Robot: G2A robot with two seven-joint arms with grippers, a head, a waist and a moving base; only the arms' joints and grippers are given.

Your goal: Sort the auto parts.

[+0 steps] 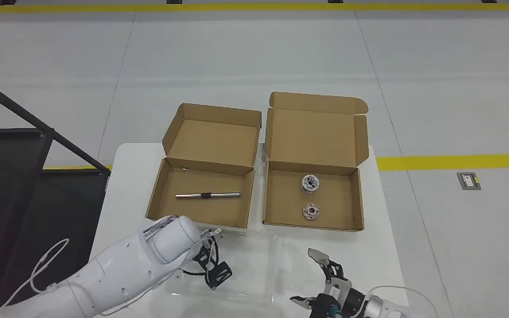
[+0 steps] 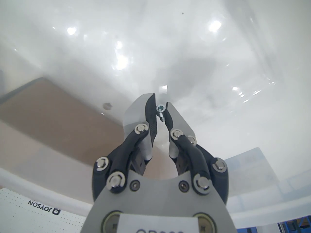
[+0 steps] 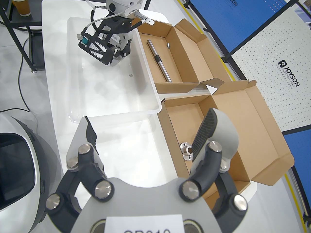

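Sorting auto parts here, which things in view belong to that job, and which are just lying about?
Job: small bolt in the left jaws; metal rod; two flanged hubs; two cardboard boxes; clear tray.
Lying about: paper cup on the side shelf; blue display panels.

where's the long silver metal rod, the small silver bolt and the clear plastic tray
long silver metal rod [image 1: 207, 195], top view, on the shaft near its middle
small silver bolt [image 2: 160, 108], left wrist view, on its socket head
clear plastic tray [image 3: 116, 115], right wrist view, on a side wall's rim
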